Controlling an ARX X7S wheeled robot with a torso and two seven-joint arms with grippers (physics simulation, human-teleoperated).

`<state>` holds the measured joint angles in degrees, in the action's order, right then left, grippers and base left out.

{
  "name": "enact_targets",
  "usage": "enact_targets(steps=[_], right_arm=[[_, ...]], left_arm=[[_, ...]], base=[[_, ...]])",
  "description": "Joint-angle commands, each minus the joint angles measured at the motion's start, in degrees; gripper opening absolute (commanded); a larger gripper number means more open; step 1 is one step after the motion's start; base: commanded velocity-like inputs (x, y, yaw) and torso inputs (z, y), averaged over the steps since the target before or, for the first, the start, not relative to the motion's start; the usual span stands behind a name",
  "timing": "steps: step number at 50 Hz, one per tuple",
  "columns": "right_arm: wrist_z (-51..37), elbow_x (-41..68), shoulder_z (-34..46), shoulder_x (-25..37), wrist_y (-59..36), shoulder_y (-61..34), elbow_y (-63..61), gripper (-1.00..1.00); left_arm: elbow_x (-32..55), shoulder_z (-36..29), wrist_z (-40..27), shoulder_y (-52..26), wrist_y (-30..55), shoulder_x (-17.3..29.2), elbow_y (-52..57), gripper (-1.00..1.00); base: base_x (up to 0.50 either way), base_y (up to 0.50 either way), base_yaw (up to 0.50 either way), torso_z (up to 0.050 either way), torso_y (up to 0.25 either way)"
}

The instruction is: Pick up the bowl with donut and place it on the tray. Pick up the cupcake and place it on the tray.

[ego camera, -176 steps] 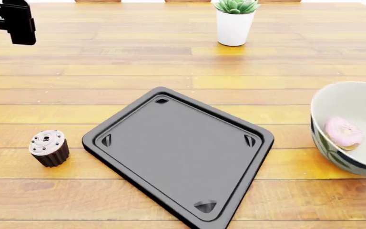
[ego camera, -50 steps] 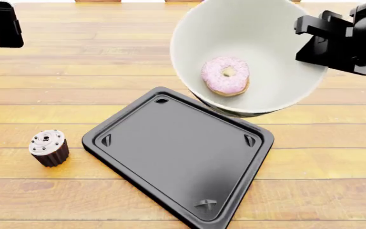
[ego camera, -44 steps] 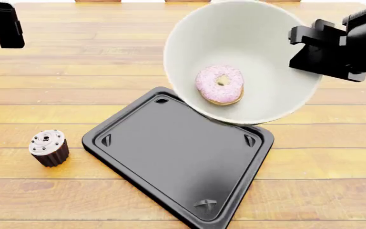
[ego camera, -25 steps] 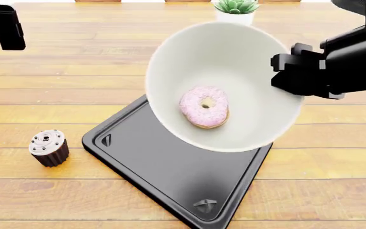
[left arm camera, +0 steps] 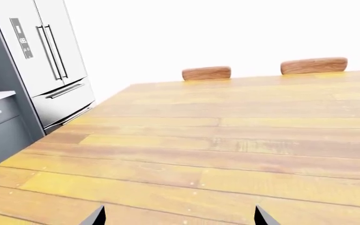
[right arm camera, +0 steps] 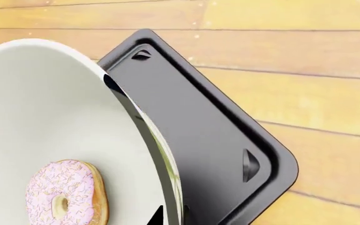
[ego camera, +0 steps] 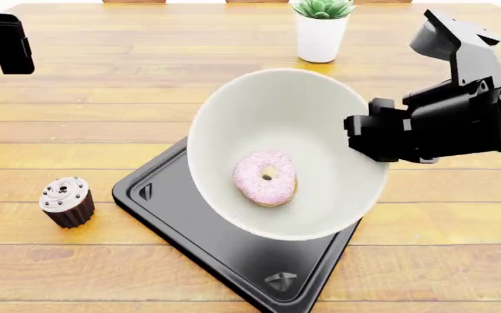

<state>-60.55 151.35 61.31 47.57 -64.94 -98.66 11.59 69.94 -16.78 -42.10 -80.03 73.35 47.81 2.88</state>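
Fingers of the right gripper [ego camera: 364, 140] are pinching the rigid, likely heavy and breakable bowl [ego camera: 320, 117] by its rim above the tray [ego camera: 159, 195], while the loose donut [ego camera: 265, 178] is lying inside.

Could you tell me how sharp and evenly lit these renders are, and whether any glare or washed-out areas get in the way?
Head view: sharp, evenly lit; the bowl and donut read clearly over the tray. Right wrist view: crisp, with a thin bright reflection along the bowl's outer wall. Left wrist view: table sharp, but the background beyond it is blown out to plain white.
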Motion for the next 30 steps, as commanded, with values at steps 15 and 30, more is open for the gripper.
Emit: enact_targets(steps=[15,30], right_arm=[[5.43,-4.80,-0.99,-0.49,-0.26,4.58,-0.11,-1.00],[7.73,-6.82,-0.94,-0.74,-0.71,6.58,-0.28,-1.00]], left_arm=[[0.78,0.51,-0.69,1.73,-0.74,1.05,0.34,1.00],[0.81,0.50,-0.67,2.52,-1.39,1.50,0.31,1.00]], base=[[0.00,0.00,0.00,0.000,0.001],[0.00,0.00,0.00,0.000,0.000]])
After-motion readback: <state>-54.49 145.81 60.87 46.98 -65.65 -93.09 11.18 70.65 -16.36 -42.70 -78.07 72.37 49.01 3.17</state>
